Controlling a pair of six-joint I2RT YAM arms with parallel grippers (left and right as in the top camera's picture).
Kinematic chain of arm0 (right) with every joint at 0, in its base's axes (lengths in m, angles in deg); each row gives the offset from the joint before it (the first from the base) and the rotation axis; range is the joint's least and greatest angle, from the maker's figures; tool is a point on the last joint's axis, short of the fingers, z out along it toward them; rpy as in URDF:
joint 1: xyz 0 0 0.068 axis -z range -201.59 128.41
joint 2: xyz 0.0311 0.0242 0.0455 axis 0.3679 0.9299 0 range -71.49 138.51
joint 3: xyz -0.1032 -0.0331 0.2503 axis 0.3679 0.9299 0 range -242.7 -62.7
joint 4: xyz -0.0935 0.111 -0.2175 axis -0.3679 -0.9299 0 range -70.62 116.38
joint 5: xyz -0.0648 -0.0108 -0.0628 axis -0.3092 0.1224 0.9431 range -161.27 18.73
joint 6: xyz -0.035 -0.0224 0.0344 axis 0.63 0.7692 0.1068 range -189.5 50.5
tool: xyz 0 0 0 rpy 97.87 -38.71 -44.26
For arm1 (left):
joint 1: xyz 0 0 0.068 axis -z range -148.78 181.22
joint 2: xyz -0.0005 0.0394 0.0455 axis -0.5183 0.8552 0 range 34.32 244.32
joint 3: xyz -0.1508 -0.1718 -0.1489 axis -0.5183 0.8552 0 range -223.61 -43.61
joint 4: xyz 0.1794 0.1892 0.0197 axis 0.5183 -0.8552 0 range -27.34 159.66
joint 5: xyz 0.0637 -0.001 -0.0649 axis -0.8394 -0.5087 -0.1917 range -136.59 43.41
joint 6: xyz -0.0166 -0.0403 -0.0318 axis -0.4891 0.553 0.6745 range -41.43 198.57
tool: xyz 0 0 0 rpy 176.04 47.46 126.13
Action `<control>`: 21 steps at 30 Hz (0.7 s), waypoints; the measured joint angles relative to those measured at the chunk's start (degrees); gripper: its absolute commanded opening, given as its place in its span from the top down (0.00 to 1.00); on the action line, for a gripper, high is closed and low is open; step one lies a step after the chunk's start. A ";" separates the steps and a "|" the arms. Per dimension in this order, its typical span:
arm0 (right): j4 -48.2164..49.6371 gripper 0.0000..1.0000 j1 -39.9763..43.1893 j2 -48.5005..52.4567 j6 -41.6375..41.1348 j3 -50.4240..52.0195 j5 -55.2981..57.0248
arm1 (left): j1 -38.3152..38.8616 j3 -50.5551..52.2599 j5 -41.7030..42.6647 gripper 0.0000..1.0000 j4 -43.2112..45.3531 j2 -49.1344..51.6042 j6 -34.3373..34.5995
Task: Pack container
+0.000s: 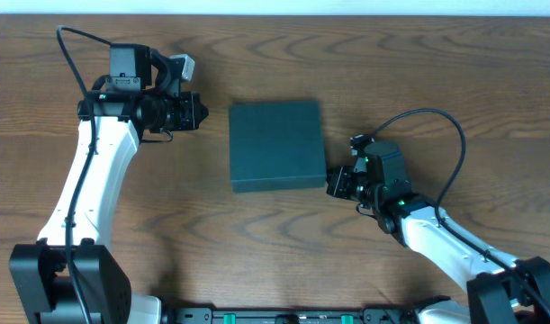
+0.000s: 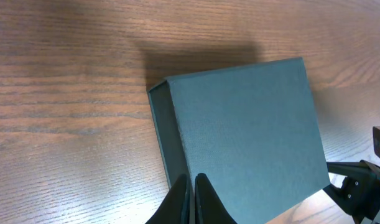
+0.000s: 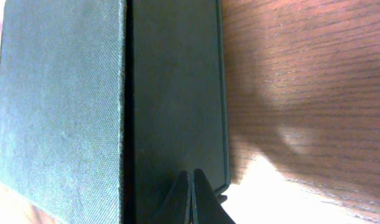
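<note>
The dark green square container (image 1: 275,144) lies in the middle of the table with its lid closed. It also shows in the left wrist view (image 2: 245,130) and the right wrist view (image 3: 65,106). My left gripper (image 1: 197,112) is shut and empty, a little to the left of the container; its fingertips (image 2: 193,180) point at the container's near side. My right gripper (image 1: 333,183) is shut and empty, at the container's lower right corner; its fingertips (image 3: 191,177) are against the container's dark side wall.
The wooden table (image 1: 437,81) stretches around the container. A black rail (image 1: 293,315) runs along the table's front edge. My right arm's cable (image 1: 450,121) loops above the table at the right.
</note>
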 measured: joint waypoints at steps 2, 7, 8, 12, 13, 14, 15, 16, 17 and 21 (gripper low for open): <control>0.00 0.98 0.00 0.00 0.00 0.00 0.00 | 0.00 0.00 0.00 0.94 0.00 0.00 0.00; -0.42 0.98 0.07 -0.07 0.00 0.00 -0.35 | 0.00 0.00 0.00 0.94 -1.51 0.00 -0.02; -0.94 0.98 0.17 -0.33 -0.02 0.00 -0.55 | 0.00 0.02 0.02 0.94 -2.16 0.00 -0.07; -7.04 0.98 1.79 -7.08 0.26 0.04 -2.10 | 0.00 0.02 -0.02 0.94 -7.10 -1.05 -1.18; -8.85 0.98 2.05 -10.29 0.70 0.02 -2.21 | 0.00 0.02 -0.02 0.94 -8.44 -2.21 -1.36; -11.34 0.99 2.08 -14.32 1.42 0.00 -2.38 | 0.00 0.02 -0.07 0.94 -9.90 -3.98 -1.44; -13.16 0.98 2.05 -17.27 1.99 -0.02 -2.56 | 0.00 0.02 -0.04 0.94 -11.17 -5.84 -1.49; -15.72 0.98 2.05 -20.83 2.82 -0.02 -2.89 | 0.00 0.02 -0.02 0.94 -12.98 -8.15 -1.57; -18.10 0.98 2.05 -24.55 3.93 -0.02 -3.17 | 0.00 0.02 -0.07 0.94 -14.45 -10.71 -1.57; -27.87 0.98 2.05 -37.57 6.97 -0.13 -4.68 | 0.00 0.02 0.00 0.94 -18.84 -20.48 -1.60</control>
